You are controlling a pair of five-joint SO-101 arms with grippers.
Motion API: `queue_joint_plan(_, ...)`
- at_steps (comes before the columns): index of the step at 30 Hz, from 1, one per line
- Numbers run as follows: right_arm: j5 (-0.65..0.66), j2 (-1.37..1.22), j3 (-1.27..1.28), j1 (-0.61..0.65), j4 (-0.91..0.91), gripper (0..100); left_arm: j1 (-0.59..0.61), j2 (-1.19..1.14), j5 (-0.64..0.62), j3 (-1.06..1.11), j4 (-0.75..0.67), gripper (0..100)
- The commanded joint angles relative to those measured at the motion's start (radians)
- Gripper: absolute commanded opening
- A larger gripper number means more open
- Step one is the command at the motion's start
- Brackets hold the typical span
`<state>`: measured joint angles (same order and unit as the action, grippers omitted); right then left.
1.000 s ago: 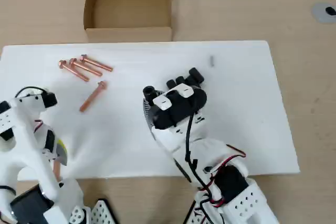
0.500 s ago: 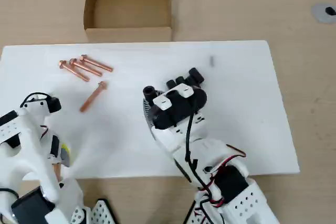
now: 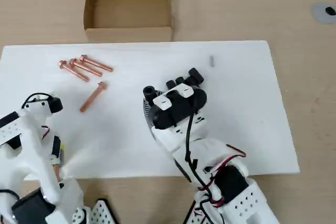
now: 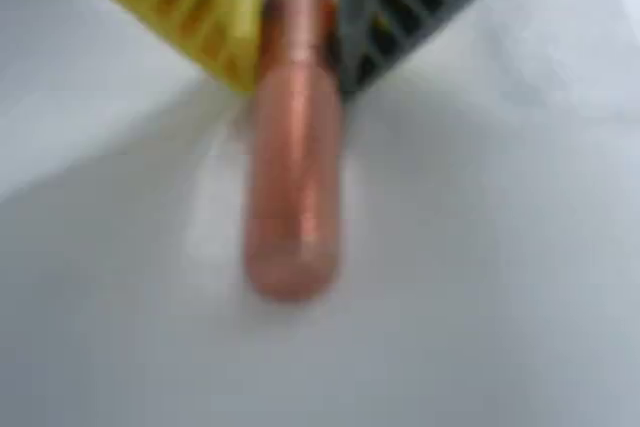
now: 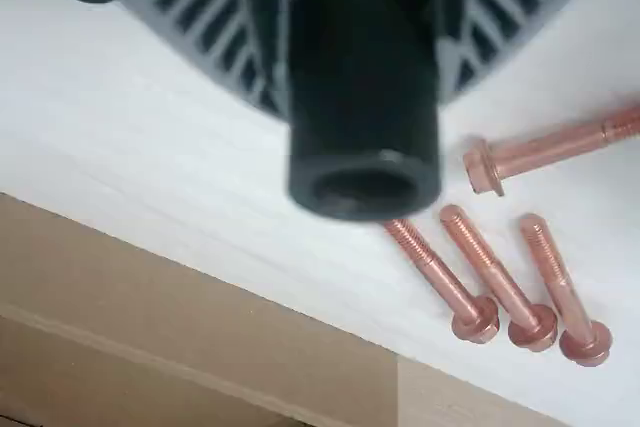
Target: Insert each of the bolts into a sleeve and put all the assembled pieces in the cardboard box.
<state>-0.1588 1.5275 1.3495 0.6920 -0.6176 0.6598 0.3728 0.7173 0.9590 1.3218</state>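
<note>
Looks like your lab or office bench: wood desk (image 3: 310, 77) with a cable grommet (image 3: 324, 12) at its far right corner, white mat (image 3: 241, 119) on top, printed arm (image 3: 209, 153) with bare wires (image 3: 187, 140).

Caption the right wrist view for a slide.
Right claw grips a black sleeve, four copper bolts lying loose on the white mat beyond.

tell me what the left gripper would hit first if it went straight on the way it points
Likely the white sheet: the left gripper holds a copper bolt tip-first toward bare sheet, so the bolt's tip would touch there first. The size of the gap between them is unclear.
</note>
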Motion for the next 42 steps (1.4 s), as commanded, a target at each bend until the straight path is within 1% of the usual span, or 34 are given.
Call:
queue_joint_plan(1, -0.008, 0.002, -0.074, -0.013, -0.002, 0.9, -0.026, -0.001, 0.038, -0.114, 0.14, 1)
queue_joint_plan(4, -0.008, 0.002, -0.076, -0.013, -0.002, 0.9, -0.041, 0.001, 0.089, -0.296, 0.342, 1)
queue_joint_plan(6, -0.008, 0.004, -0.077, -0.013, -0.002, 0.9, -0.037, 0.001, 0.123, -0.423, 0.433, 1)
queue_joint_plan(11, -0.008, 0.008, -0.079, -0.015, -0.002, 0.9, -0.023, -0.005, 0.129, -0.565, 0.434, 0)
queue_joint_plan(13, -0.008, 0.008, -0.079, -0.015, -0.002, 0.9, -0.026, -0.008, 0.172, -0.597, 0.433, 0)
queue_joint_plan(15, -0.008, 0.008, -0.081, -0.015, -0.002, 0.9, -0.026, -0.008, 0.313, -0.605, 0.431, 1)
queue_joint_plan(21, -0.008, 0.008, -0.081, -0.015, -0.002, 0.9, -0.023, -0.008, 0.916, -0.605, 0.417, 1)
queue_joint_plan(23, -0.008, 0.008, -0.081, -0.015, -0.002, 0.9, -0.025, -0.01, 1.049, -0.601, 0.368, 1)
queue_joint_plan(24, -0.008, 0.008, -0.081, -0.015, -0.002, 0.9, -0.029, -0.01, 1.079, -0.588, 0.327, 1)
queue_joint_plan(26, -0.008, 0.008, -0.081, -0.015, -0.002, 0.9, -0.06, -0.01, 1.086, -0.532, 0.178, 1)
queue_joint_plan(31, -0.008, 0.005, -0.079, -0.015, -0.002, 0.9, -0.107, -0.008, 1.086, -0.331, -0.298, 0)
queue_joint_plan(32, -0.008, 0.004, -0.079, -0.016, -0.002, 0.9, -0.112, -0.007, 1.085, -0.296, -0.377, 0)
queue_joint_plan(34, -0.008, 0.002, -0.079, -0.03, -0.002, 0.9, -0.118, -0.007, 1.085, -0.238, -0.483, 0)
queue_joint_plan(37, -0.008, 0.002, -0.079, -0.053, -0.002, 0.9, -0.147, -0.007, 1.083, -0.187, -0.529, 0)
queue_joint_plan(42, -0.008, 0.002, -0.073, -0.065, -0.002, 0.9, -0.195, -0.008, 1.082, -0.155, -0.505, 0)
